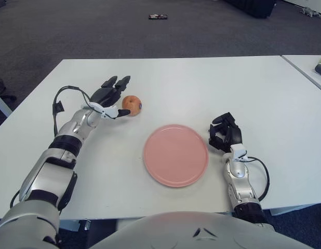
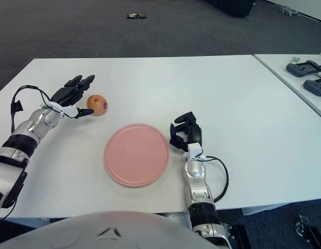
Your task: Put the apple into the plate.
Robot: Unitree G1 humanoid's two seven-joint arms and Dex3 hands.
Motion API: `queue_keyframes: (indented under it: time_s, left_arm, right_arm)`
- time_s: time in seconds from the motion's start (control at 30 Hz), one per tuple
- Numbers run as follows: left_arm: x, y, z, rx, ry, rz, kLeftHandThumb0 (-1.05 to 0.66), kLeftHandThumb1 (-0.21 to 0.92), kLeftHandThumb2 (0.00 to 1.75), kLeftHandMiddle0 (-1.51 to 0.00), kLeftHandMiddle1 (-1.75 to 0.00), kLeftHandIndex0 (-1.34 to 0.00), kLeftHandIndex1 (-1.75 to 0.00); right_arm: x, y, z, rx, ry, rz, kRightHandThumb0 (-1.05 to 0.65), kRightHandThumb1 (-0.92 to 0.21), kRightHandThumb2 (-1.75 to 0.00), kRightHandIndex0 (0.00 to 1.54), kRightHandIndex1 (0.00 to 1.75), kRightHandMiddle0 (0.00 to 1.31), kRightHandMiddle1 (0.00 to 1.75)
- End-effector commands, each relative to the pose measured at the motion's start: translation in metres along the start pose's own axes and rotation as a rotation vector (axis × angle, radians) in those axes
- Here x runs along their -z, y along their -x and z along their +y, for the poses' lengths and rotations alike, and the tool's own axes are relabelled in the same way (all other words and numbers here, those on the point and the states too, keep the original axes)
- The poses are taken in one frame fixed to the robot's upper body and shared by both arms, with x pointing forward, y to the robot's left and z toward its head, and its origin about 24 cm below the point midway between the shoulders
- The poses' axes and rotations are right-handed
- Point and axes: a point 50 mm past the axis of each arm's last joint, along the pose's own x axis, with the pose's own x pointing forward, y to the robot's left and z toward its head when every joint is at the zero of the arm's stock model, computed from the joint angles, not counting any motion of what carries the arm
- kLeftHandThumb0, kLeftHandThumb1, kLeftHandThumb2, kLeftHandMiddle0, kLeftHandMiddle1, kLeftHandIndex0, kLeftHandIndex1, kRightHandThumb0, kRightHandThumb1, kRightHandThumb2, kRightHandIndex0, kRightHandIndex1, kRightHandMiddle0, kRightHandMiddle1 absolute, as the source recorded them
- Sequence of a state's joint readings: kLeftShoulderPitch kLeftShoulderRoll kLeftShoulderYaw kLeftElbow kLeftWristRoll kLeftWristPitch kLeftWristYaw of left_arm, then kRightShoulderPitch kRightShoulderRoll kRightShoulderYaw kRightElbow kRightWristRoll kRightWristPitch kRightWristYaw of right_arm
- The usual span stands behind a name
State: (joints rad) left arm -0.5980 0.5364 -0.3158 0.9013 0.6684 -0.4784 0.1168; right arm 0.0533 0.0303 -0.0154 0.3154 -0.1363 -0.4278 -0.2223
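White table [image 1: 176, 83] fills most of the view, dark carpet floor [image 1: 98, 31] behind it, a second white table [image 2: 301, 88] off to the right edge with dark controller-like devices [image 2: 306, 67] on it, too small to tell what they are. Small dark object [image 1: 158, 16] on the floor far back, unclear what. Pink plate [image 1: 175, 154] sits flat near the table's front middle, nothing on it, nothing between it and the apple. Left hand [image 1: 109, 96] is reached out over the left part of the table, fingers [image 1: 119, 83] spread and extended, holding nothing; thumb tip [image 1: 124, 112] points at the apple's lower left side, just beside it, contact cannot be told. Long fingers lie above and left of the apple, not wrapped around it. Black cable [image 1: 62, 98] loops off the left forearm. Right hand [image 1: 225, 132] shows just right of the plate's rim, fingers curled in, holding nothing. Apple [image 1: 131, 104] sits on the table up-left of the plate, apart from it, dark sticker facing right.
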Motion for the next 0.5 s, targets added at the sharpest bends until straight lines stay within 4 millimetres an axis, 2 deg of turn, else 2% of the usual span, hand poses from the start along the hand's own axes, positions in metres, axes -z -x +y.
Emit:
queue_keyframes:
  time_s: [0.0, 0.47]
  left_arm:
    - [-0.004, -0.007, 0.002, 0.039, -0.022, -0.014, -1.05, 0.56, 0.80, 0.00, 0.00, 0.00, 0.00]
    - [-0.010, -0.019, -0.017, 0.153, -0.005, 0.041, -1.05, 0.56, 0.78, 0.00, 0.00, 0.00, 0.00]
  right_arm:
    - [0.002, 0.001, -0.002, 0.009, 0.006, 0.014, -0.40, -0.57, -1.00, 0.57, 1.50, 0.41, 1.75]
    - [0.003, 0.003, -0.003, 0.021, 0.004, 0.032, -0.40, -0.58, -1.00, 0.56, 1.48, 0.41, 1.75]
